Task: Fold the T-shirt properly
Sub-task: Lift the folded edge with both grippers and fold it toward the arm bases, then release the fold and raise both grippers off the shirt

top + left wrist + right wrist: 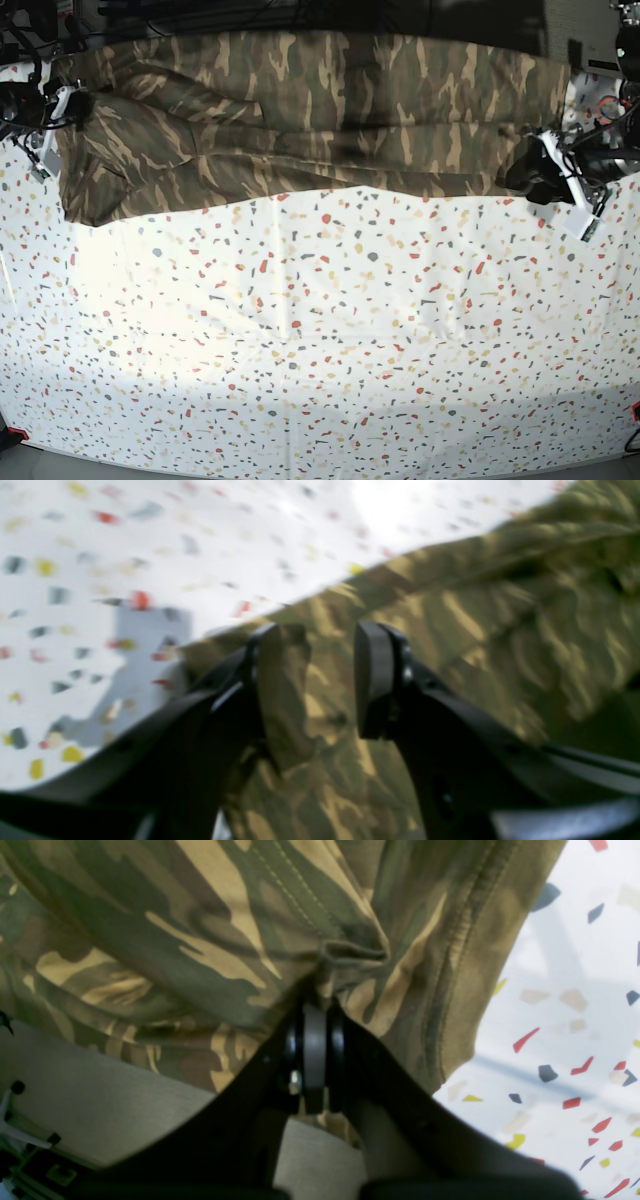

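Note:
The camouflage T-shirt point(300, 110) lies stretched as a wide band along the far edge of the table. My right gripper point(315, 1007) is shut on a bunched fold of the shirt point(175, 940) near a stitched hem; in the base view it sits at the shirt's left end point(58, 108). My left gripper point(317, 630) stands with its jaws apart over the shirt's edge point(500, 630), and a flap of cloth lies against one finger point(272, 680). In the base view it is at the shirt's right end point(528, 172). The left wrist view is blurred.
A white cloth with coloured speckles point(320, 330) covers the table in front of the shirt. Cables and dark equipment point(30, 30) crowd the far corners. A pale grey surface point(100, 1100) shows below the shirt in the right wrist view.

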Tool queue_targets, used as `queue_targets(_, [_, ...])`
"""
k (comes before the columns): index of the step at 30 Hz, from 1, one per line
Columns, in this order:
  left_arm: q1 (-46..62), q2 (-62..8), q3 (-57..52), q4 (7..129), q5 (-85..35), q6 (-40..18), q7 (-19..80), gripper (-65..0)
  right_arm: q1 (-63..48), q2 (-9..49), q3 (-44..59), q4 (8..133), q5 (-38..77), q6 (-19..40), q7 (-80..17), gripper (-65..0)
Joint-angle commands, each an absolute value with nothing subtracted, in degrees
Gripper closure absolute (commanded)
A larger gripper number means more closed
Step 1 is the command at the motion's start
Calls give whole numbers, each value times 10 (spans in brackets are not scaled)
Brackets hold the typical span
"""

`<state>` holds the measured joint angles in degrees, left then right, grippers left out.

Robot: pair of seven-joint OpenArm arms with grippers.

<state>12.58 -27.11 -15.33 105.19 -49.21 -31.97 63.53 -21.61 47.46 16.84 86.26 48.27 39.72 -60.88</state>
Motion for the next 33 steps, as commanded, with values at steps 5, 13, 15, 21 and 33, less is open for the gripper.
queue_targets(5, [177, -252, -157, 1062, -500, -324, 628, -236, -211, 490, 176, 869, 541, 400, -606, 0])
queue_targets(13, [200, -207, -157, 1062, -500, -324, 621, -236, -209, 490, 176, 869, 598, 400, -609, -248])
queue_targets(15, [200, -201, -157, 1062, -500, -324, 621, -236, -203, 488, 176, 869, 615, 400, -610, -248])
queue_targets(21, [200, -197, -157, 1062, -500, -325, 621, -236, -123, 445, 211, 869, 686, 400, -633, -248])
queue_targets(33, [200, -197, -157, 1062, -493, -326, 619, -236, -11, 355, 317, 869, 784, 400, -744, -248])
